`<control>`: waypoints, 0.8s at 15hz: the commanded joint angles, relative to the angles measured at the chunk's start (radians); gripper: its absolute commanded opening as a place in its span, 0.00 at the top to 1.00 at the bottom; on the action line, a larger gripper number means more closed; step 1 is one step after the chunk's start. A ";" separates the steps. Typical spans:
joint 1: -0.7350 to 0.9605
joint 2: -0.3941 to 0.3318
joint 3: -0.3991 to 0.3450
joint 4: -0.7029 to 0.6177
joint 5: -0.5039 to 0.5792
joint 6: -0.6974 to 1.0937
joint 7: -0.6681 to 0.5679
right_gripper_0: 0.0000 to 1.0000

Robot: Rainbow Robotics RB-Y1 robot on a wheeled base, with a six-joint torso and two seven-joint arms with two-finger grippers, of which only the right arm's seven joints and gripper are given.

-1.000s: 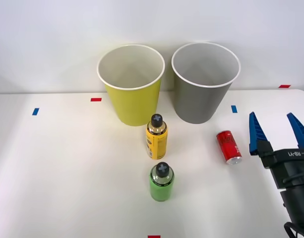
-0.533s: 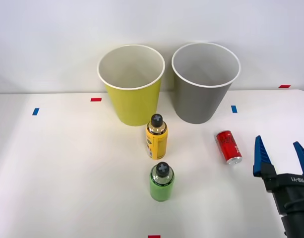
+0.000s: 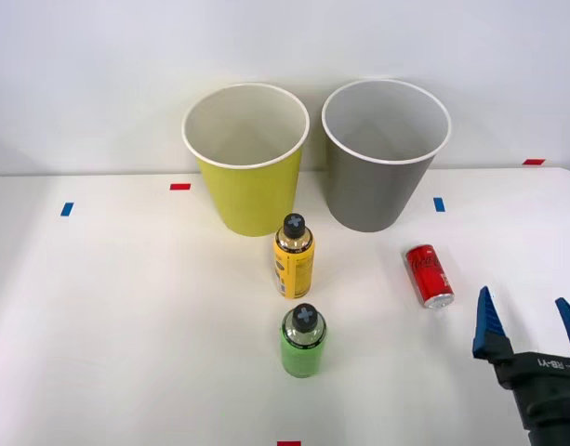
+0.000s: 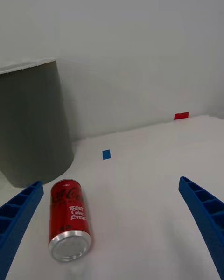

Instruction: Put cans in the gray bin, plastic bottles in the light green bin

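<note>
A red can lies on its side on the white table, right of centre, silver end toward me. My right gripper hangs open, near and to the right of that can, holding nothing. The yellow-labelled bottle stands upright in front of the light green bin. Closer to me stands the bright green bottle, also upright. The gray bin stands behind the red can, beside the light green one.
Small blue tape marks and red tape marks dot the table. A pale wall rises right behind the two bins. The table's right edge runs near my gripper.
My right gripper has drawn back toward me and lower in the front view, staying open. The can, bottles and bins have not moved.
</note>
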 commanded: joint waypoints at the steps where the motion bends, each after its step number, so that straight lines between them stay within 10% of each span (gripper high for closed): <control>1: -0.007 0.093 -0.038 0.057 0.135 -0.099 -0.065 0.00; 7: 0.084 0.099 -0.055 0.137 0.229 -0.317 -0.102 0.00; 12: 0.105 0.093 -0.063 0.180 0.233 -0.392 0.150 0.00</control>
